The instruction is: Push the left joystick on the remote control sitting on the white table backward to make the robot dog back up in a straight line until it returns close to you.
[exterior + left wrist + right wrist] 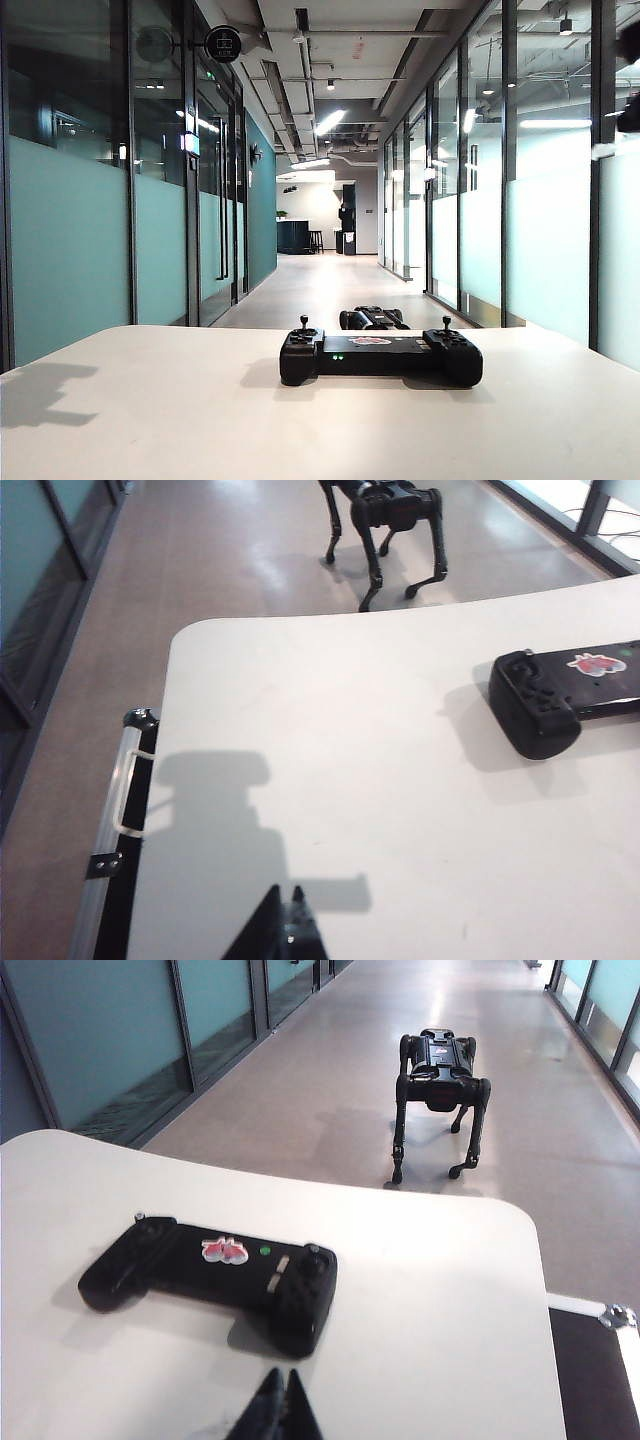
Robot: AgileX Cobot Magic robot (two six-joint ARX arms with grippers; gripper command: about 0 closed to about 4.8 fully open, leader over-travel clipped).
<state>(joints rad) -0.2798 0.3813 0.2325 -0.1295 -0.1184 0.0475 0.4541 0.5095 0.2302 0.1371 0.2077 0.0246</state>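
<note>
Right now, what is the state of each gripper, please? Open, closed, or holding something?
Left gripper: looks closed, holding nothing, above the white table.
Right gripper: closed, holding nothing, short of the remote control.

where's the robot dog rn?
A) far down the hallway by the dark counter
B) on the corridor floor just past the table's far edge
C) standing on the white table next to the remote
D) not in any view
B. The robot dog stands on the corridor floor just beyond the far edge of the white table, while the remote control sits alone on the tabletop.
</note>
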